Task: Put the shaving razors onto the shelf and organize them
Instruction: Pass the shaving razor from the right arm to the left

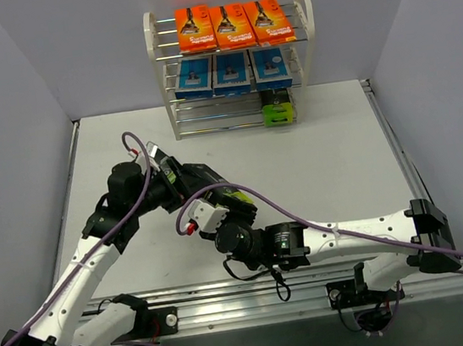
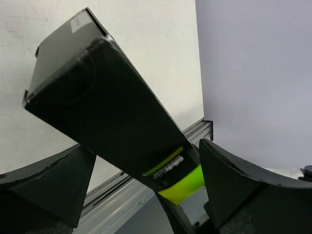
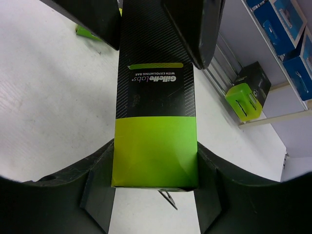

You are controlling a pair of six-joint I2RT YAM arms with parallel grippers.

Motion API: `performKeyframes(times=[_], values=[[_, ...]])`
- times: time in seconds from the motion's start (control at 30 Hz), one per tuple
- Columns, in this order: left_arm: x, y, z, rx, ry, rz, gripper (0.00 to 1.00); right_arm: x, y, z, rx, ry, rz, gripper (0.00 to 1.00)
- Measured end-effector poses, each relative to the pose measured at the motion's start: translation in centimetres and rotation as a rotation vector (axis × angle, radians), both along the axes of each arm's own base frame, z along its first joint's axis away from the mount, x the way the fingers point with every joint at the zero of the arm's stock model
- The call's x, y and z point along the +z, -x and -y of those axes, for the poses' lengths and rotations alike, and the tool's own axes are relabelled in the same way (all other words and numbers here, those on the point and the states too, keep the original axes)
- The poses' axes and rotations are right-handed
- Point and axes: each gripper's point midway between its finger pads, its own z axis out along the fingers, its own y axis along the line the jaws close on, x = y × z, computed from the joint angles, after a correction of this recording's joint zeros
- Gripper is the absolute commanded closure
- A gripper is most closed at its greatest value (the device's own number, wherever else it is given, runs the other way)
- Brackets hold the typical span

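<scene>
Handoff above bench (image 1: 339, 150) | right claw (image 3: 155, 151) clamped on black-lime box (image 3: 156, 97), green end | left claw (image 2: 146, 151) spread wide astride far end, likely regrip for shelf (image 1: 304, 10) bottom tier
</scene>
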Motion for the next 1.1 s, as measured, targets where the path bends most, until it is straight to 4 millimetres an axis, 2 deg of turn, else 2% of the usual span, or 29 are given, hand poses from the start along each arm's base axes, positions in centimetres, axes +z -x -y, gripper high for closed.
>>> performKeyframes(times=[0.33,0.53,0.67,1.1], values=[[-2.8,-1.1,0.7,0.024,-0.063,-0.059,0.06,0.5,1.7,-0.5,0.013,0.002,0.032,1.0],[-3.2,-1.8,0.2,0.068,-0.087,-0.056,0.02,0.9,2.6,-0.6,0.017,0.002,0.054,1.0],[-3.5,-2.2,0.0,0.09,-0.099,-0.064,0.06,1.4,3.3,-1.0,0.028,-0.003,0.077,1.0],[-3.7,-2.4,0.7,0.11,-0.046,-0.149,0.06,1.5,3.7,-1.0,0.001,0.01,0.149,1.0]])
